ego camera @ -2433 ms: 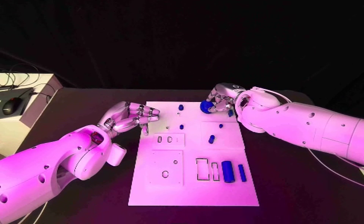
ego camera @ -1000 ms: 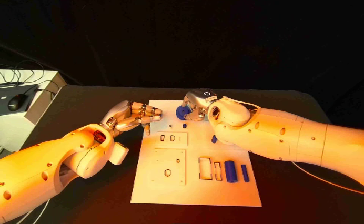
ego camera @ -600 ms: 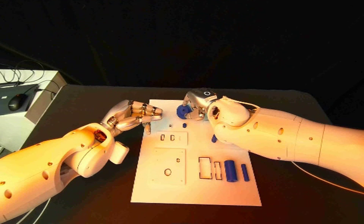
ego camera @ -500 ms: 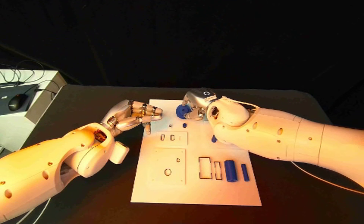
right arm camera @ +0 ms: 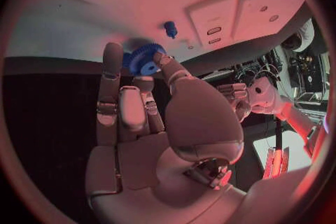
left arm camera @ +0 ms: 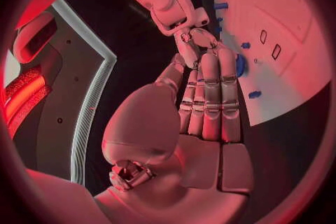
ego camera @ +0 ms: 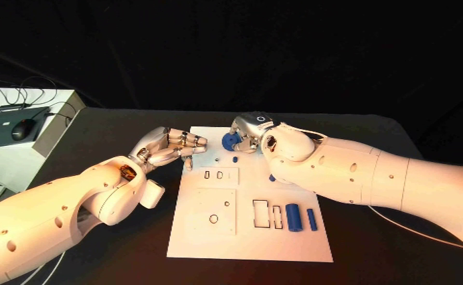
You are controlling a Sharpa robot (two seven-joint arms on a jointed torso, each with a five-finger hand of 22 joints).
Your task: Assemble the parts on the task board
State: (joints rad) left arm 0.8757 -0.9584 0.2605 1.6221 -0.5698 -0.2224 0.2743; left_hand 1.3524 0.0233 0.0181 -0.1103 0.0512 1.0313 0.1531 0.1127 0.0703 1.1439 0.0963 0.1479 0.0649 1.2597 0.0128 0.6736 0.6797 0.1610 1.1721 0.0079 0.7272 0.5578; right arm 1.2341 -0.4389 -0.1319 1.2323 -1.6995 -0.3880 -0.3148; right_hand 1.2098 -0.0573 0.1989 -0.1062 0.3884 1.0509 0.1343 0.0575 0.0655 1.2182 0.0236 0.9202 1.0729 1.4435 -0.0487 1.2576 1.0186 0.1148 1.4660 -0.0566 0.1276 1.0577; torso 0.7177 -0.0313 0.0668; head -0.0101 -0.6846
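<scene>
At the left edge of the task board, the left hand hovers with its fingers curled in on nothing, while further right the right hand pinches a blue gear just above the board's far end, near a small blue peg. The step in hand looks like carrying the gear to its seat; next it likely needs lowering squarely onto that spot. The right wrist view shows the gear's toothed rim between the fingertips, which the head view partly hides.

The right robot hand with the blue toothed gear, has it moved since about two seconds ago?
Yes. The right robot hand, holding the blue toothed gear, has moved from the white task board's far right corner leftward, toward the far edge's middle.
</scene>
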